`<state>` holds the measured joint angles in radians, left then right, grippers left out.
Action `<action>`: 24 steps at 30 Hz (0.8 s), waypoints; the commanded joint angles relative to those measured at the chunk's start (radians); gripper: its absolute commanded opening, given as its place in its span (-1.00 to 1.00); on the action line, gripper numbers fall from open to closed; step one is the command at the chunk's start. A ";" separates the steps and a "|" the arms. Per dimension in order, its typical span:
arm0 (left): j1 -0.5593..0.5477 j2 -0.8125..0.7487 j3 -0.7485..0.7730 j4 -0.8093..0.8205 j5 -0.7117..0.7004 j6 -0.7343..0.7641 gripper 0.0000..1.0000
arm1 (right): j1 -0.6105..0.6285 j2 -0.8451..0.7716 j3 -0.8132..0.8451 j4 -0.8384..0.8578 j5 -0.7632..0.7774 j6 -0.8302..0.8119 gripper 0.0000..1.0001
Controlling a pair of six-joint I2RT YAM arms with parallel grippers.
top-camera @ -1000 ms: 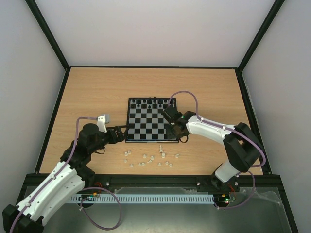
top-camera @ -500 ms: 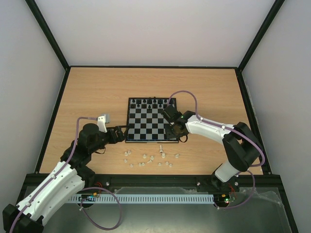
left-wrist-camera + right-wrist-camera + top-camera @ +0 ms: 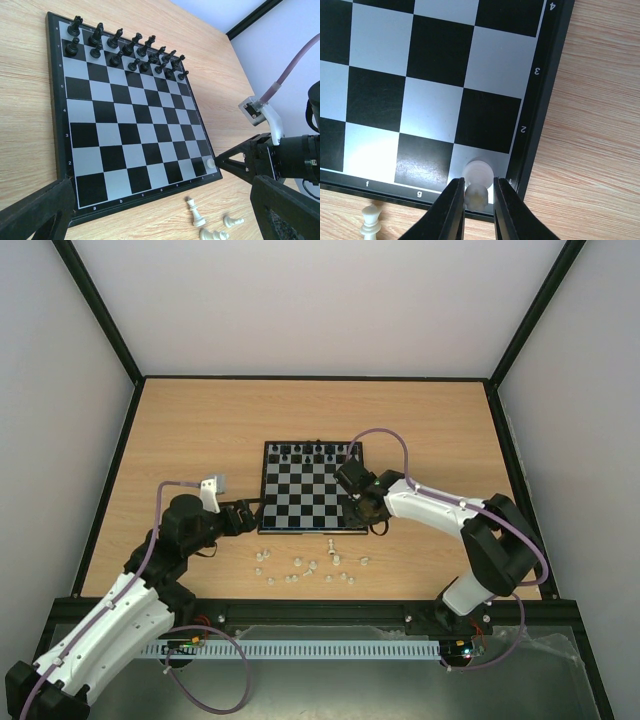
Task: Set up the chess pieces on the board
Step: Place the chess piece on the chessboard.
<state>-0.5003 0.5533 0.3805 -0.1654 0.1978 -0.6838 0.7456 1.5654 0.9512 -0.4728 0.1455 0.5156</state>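
Note:
The board (image 3: 312,498) lies mid-table with black pieces (image 3: 315,452) in its far two rows. My right gripper (image 3: 357,508) is at the board's near right corner. In the right wrist view its fingers (image 3: 454,210) close around a white chess piece (image 3: 478,192) that stands on the corner square by the "1" label. The same piece shows in the left wrist view (image 3: 210,162). Several white chess pieces (image 3: 305,565) lie scattered on the table in front of the board. My left gripper (image 3: 247,515) is open and empty at the board's near left edge.
A taller white piece (image 3: 196,212) lies on its side just off the board's near edge, with two more lying beside it (image 3: 216,233). Black frame rails and white walls enclose the table. The right arm's purple cable (image 3: 385,435) arches over the board's far right corner.
My right gripper has shifted very slightly to the right at the board's corner. The left arm and the loose pieces have not moved.

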 commanded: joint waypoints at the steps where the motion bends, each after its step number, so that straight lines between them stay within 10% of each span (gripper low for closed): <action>1: -0.004 -0.018 0.008 0.000 -0.002 -0.009 0.98 | -0.003 -0.033 -0.018 -0.055 0.014 0.000 -0.64; 24: -0.005 0.012 0.036 0.006 -0.002 -0.002 0.98 | 0.079 -0.384 -0.125 -0.204 -0.036 0.170 -0.07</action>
<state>-0.5011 0.5575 0.3809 -0.1711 0.1928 -0.6884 0.7887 1.1728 0.8543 -0.5800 0.1024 0.6048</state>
